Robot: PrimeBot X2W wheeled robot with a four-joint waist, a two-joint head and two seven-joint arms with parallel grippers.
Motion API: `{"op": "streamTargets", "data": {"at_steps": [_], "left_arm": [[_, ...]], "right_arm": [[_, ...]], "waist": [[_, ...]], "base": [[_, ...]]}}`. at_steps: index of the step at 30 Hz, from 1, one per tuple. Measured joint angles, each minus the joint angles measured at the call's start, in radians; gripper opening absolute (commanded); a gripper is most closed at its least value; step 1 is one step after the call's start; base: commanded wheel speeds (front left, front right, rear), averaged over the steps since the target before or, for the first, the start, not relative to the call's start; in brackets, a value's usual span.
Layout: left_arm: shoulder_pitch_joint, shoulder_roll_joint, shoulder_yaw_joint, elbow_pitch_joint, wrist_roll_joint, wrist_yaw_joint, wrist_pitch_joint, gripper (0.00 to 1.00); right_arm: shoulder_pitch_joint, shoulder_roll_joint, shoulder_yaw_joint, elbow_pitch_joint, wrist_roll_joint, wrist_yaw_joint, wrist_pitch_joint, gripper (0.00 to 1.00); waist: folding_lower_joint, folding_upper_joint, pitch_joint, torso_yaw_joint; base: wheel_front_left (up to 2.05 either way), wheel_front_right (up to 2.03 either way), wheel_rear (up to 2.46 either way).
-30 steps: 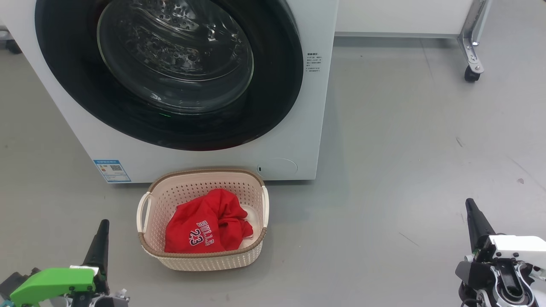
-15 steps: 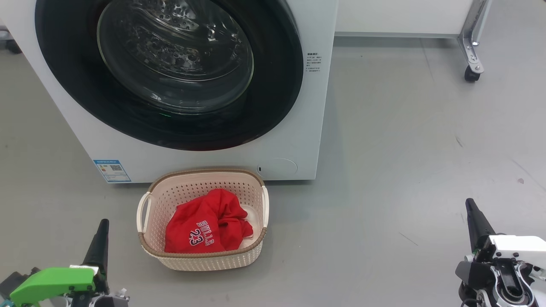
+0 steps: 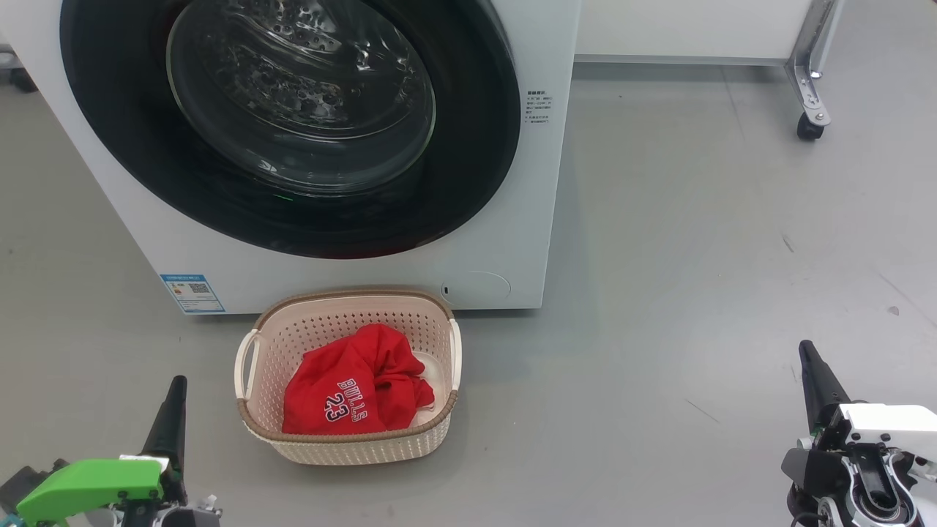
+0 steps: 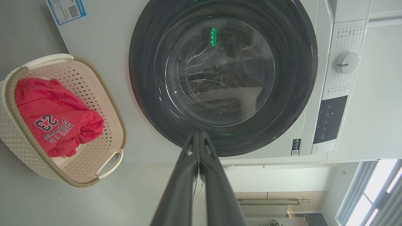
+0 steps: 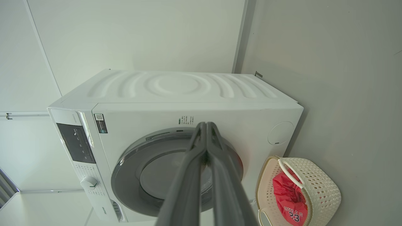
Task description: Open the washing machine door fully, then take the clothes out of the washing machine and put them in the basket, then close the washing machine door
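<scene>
Nothing has moved since the earlier frames: the door, the basket and both arms sit exactly as before.

The washing machine door, a wide black ring around a bulging glass window, lies shut and flush against the front of the white washing machine, facing the robot. Through the glass, no red fabric can be seen in the drum. The clothes, a crumpled red jersey with "BULLS 23" face up, lie inside the cream basket. The basket stands on the grey floor just in front of the machine. Its long axis runs from handle to handle, roughly parallel to the machine's front.

The left gripper and right gripper are low and well apart from everything. Each has its fingers pressed together with nothing between them.

Judging from this, all three steps look done, so the next move probably calls only for holding clear, or checking that the door has latched.
</scene>
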Motion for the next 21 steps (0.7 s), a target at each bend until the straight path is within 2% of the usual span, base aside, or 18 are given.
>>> {"op": "streamTargets", "data": {"at_steps": [21], "left_arm": [[0.000, 0.000, 0.001, 0.000, 0.000, 0.000, 0.000, 0.00]], "right_arm": [[0.000, 0.000, 0.000, 0.000, 0.000, 0.000, 0.000, 0.00]], "waist": [[0.0000, 0.0001, 0.000, 0.000]], "base": [[0.00, 0.00, 0.00]]}}
